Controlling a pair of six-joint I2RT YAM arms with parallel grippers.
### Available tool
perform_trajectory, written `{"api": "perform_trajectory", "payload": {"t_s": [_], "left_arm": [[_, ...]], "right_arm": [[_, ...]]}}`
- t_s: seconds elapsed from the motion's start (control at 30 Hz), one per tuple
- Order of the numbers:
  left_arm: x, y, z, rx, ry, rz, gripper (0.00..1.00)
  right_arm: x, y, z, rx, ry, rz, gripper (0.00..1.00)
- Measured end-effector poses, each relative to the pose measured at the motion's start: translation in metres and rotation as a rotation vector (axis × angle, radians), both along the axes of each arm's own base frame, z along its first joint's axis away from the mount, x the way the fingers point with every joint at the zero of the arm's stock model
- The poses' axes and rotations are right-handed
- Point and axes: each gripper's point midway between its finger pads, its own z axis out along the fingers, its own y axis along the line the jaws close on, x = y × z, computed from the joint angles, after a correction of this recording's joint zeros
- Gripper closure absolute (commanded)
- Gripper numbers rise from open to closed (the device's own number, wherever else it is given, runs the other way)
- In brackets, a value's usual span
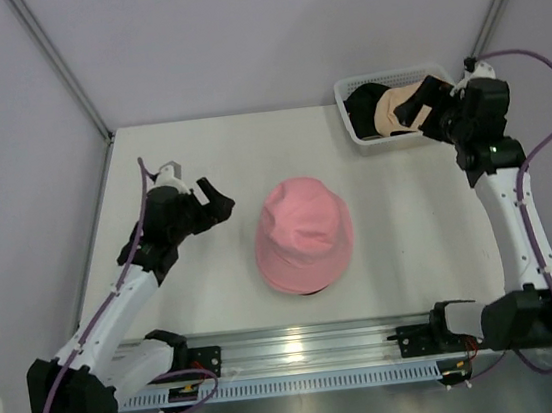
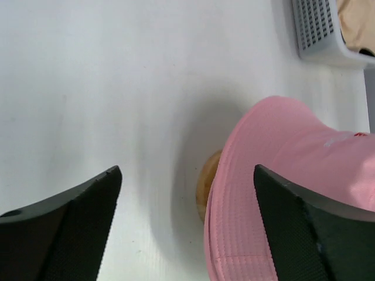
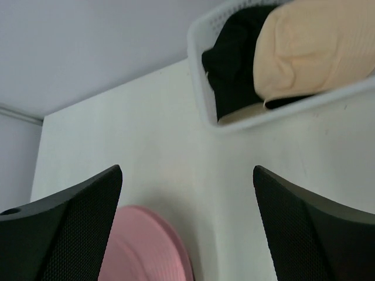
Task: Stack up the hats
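Pink hat (image 1: 303, 233) rests over a wooden stand (image 2: 206, 181) at the middle of a white table (image 1: 206, 296).

At about 1 o'clock from it, at the table's far edge, a white basket (image 1: 348, 107) holds a beige hat (image 1: 395, 109) and a black hat (image 1: 362, 103), the black one at the beige one's 9 o'clock. The left gripper (image 1: 219, 199) hangs at the pink hat's 9 o'clock, near but apart, jaws wide and empty. The right gripper (image 1: 424, 100) hovers over the basket's 3 o'clock end, jaws wide, holding nothing.
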Motion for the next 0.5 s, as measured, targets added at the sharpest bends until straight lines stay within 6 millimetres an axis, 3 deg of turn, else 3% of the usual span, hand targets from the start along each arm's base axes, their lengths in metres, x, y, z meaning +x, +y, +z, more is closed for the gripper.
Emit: {"api": "perform_trajectory", "payload": {"t_s": [0.1, 0.2, 0.4, 0.5], "left_arm": [[0.000, 0.024, 0.022, 0.024, -0.031, 0.066, 0.01], [-0.004, 0.038, 0.039, 0.044, -0.060, 0.096, 0.01], [-0.004, 0.044, 0.058, 0.083, -0.091, 0.093, 0.00], [0.000, 0.047, 0.060, 0.103, -0.090, 0.098, 0.01]], "right_arm": [[0.044, -0.016, 0.014, -0.087, -0.023, -0.039, 0.04], [0.093, -0.035, 0.005, -0.180, -0.004, -0.088, 0.04], [0.211, -0.067, -0.055, -0.344, 0.110, -0.130, 0.05], [0.254, -0.076, -0.102, -0.396, 0.166, -0.124, 0.05]]}}
